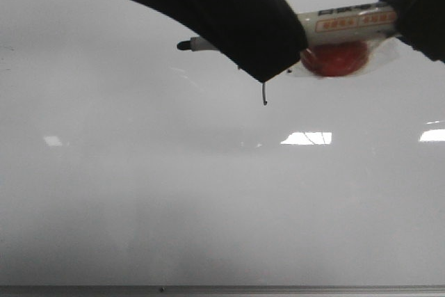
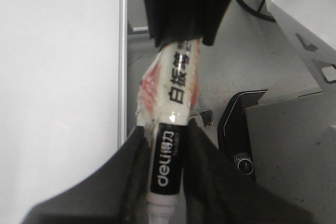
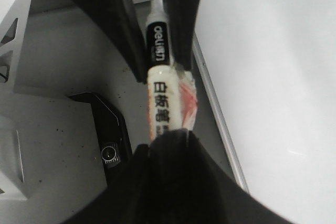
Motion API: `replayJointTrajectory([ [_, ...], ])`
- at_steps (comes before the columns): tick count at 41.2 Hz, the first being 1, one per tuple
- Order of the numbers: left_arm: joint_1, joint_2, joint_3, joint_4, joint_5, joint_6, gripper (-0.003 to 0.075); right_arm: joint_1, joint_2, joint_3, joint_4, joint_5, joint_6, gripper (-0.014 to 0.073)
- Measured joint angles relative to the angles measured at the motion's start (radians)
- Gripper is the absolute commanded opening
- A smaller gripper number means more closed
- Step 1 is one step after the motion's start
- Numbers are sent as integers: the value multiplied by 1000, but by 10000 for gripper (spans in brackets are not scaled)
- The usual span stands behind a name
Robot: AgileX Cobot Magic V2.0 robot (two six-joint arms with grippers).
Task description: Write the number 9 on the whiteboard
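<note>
Glossy pale grey whiteboard [image 1: 208,206] fills the front view. Both black grippers, left [image 2: 167,145] and right [image 3: 167,139], clench one white marker pen [image 1: 348,22] (black-tipped). Only a thin black tail of the number 9 [image 1: 264,94] shows below the left gripper.

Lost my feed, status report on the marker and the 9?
Both grippers, left gripper and right gripper, shut on marker. Only a short black stroke shows on whiteboard. Left gripper hides the rest.
</note>
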Motion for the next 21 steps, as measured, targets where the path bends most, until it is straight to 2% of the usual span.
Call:
replayJointTrajectory([
  [6,-2,0,0,2,5,-2,7,0,0,0,0,-9,-2,481],
  [9,-2,-3,-6,27,5,-40,15,-8,-5,0,0,-9,3,583],
  [11,-2,-16,-11,71,5,-102,16,-22,-17,0,-7,-7,20,606],
  [16,0,-67,-15,261,5,-302,16,-82,-67,0,-63,-3,110,595],
  [21,41,-136,-15,469,8,-582,15,-153,-120,0,-149,8,227,590],
])
